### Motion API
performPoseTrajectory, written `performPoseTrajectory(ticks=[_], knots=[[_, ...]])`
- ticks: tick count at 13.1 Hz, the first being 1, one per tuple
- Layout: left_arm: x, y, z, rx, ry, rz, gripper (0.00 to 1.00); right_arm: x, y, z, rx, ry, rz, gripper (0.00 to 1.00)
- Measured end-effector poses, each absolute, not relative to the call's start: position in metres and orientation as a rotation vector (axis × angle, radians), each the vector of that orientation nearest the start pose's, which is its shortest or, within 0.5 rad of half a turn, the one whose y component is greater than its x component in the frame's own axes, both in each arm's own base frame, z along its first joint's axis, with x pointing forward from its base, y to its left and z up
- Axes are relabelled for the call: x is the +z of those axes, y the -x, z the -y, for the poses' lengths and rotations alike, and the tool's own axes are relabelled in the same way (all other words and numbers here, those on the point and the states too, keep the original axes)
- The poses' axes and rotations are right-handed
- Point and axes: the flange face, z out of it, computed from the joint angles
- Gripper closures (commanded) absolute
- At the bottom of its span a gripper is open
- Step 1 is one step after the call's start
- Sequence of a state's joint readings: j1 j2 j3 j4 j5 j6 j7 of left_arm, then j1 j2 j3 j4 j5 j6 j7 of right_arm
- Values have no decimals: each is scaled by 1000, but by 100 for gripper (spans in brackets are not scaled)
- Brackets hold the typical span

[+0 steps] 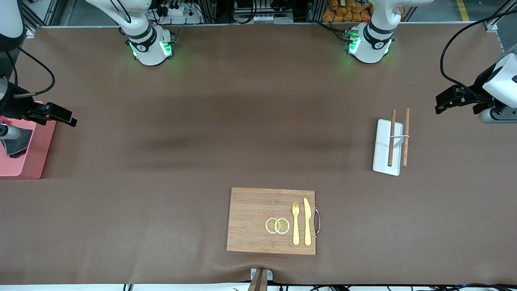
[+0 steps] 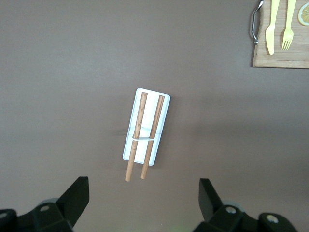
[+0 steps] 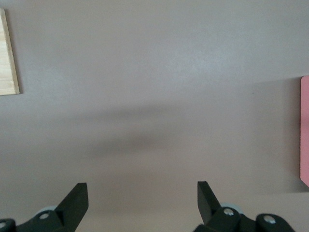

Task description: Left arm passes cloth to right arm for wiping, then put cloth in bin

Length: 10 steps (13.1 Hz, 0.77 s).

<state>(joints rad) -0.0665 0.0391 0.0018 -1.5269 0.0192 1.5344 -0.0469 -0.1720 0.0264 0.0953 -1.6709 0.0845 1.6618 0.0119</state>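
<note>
The soft dark grey cloth (image 1: 18, 142) already lies in the pink-salmon rectangular plastic bin (image 1: 34, 155) at the right arm's end of the brown table (image 1: 202, 133), partly hidden by the arm's hardware above it. To my eye the job is at its close, with both arms drawn back to their own ends.

The right pincer (image 1: 66, 117) hangs over the bin's edge nearest the table's middle. Its wrist view shows its two black fingers (image 3: 72, 203) spread wide with nothing between them, only bare table and a sliver of pink bin wall (image 3: 305, 130) below. The left pincer (image 1: 442, 101) hangs over bare table at the left arm's end, near the flat white tray (image 1: 387, 147) that carries two brown wooden chopsticks (image 1: 391, 137). Its fingers (image 2: 75, 200) are likewise wide apart and empty, and this arm looks to be waiting.

If anything is left to do, I would say it is only to lift the right arm straight up and clear, so no finger snags the fuzzy cloth and drags it back over the wall.

Nearer the front camera sits a rectangular wooden board (image 1: 250, 218) with a metal handle, bearing a yellow fork (image 1: 295, 222), a yellow knife (image 1: 307, 221) and two lemon slices (image 1: 277, 225). I can read no brand, label or writing on any of it.
</note>
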Motion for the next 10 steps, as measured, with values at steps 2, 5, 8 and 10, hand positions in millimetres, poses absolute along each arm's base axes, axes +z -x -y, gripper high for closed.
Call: performPoseTrajectory(ticks=[2, 5, 8, 10], knots=[[622, -562, 34, 41, 3120, -28, 0, 580, -567, 36, 8, 3051, -149, 0], [625, -561, 37, 33, 3121, -62, 0, 601, -567, 35, -46, 3051, -145, 0], [626, -561, 40, 30, 3120, -71, 0, 607, -564, 34, -31, 3051, -139, 0], [629, -560, 40, 22, 3121, -72, 0, 616, -565, 30, -60, 3054, -125, 0]])
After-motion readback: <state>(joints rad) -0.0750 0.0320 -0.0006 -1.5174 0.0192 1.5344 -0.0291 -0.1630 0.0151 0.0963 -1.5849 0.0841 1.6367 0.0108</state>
